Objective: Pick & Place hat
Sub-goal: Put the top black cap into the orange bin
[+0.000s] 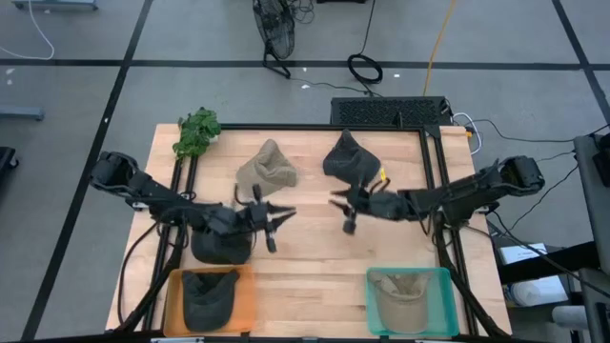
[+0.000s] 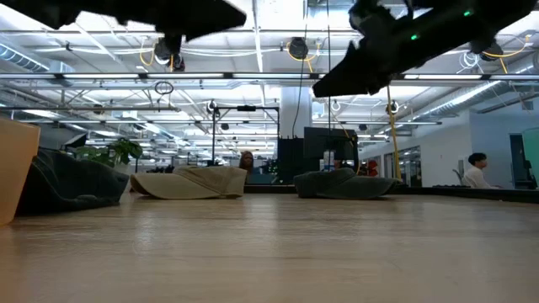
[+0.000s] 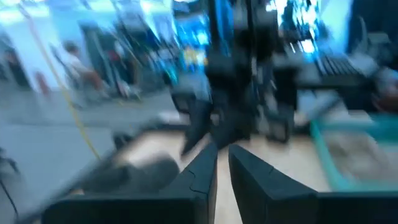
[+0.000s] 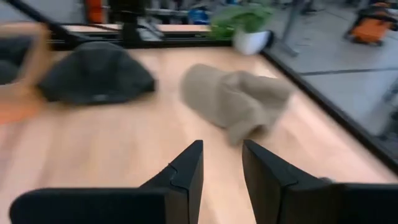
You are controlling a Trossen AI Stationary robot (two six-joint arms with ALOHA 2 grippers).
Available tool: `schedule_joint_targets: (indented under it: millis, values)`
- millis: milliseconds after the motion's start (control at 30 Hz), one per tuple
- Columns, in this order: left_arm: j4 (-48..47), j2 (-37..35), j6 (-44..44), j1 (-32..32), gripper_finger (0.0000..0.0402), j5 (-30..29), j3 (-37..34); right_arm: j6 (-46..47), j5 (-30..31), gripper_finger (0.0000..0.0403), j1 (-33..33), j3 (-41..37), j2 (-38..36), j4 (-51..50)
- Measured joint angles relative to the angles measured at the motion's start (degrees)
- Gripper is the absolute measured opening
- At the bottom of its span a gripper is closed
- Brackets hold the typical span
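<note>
Wood table (image 1: pixel 315 272) – 3 hats, plant (image 1: pixel 196 131), 2 bins.

You find no readable text, label, brand or number on anything in these views.

The desk (image 1: pixel 315 248) is pale wood planking with a smooth, faintly sheened finish, edged by a matt black metal frame (image 1: pixel 286 128). The tan hat (image 1: pixel 268 167) and dark hat (image 1: pixel 349 159) are soft, matt, creased cloth. The orange bin (image 1: pixel 244 297) and teal bin (image 1: pixel 443 291) look like smooth plastic.
</note>
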Motion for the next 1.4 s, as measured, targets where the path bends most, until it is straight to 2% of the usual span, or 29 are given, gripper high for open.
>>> schedule_joint_targets:
  millis: [167,333,433,533,667,800,967,1267,1400]
  values:
    - [4.82,-0.01,2.49,4.86,0.0051,-0.05,0.02,-1.05,-0.09,0.0091,-3.59,0.0,0.04,-1.77]
    - [0.48,0.5,-1.35,9.43,0.0051,-0.03,0.02,-0.12,-0.12,0.0089,-3.84,-2.3,0.04,-0.79]
    - [-4.22,0.56,-2.75,11.31,0.0051,-0.01,0.0,-3.16,-0.13,0.0087,-3.8,-5.81,0.04,2.42]
    - [-5.26,0.58,-2.85,12.41,0.0051,-0.01,0.0,-9.77,0.1,0.0086,-4.56,-10.1,0.07,8.88]
    - [-5.1,0.57,-2.93,13.26,0.0051,-0.03,0.0,-14.88,0.1,0.0085,-7.35,-14.59,0.02,24.19]
    - [-5.17,0.58,-3.0,13.47,0.0051,-0.03,0.0,-13.21,-1.48,0.0084,-8.85,-18.53,0.02,35.25]
    - [-5.23,0.56,-3.0,13.47,0.0051,-0.03,0.0,-12.88,-3.15,0.0084,-9.37,-21.93,0.02,42.95]
    - [-5.19,0.56,-2.98,13.47,0.0051,-0.03,0.0,-9.77,-3.15,0.0084,-9.3,-23.96,0.04,43.39]
    - [-5.19,0.58,-3.0,13.47,0.0051,-0.03,0.0,-3.93,-3.17,0.0082,-9.3,-23.96,0.03,42.74]
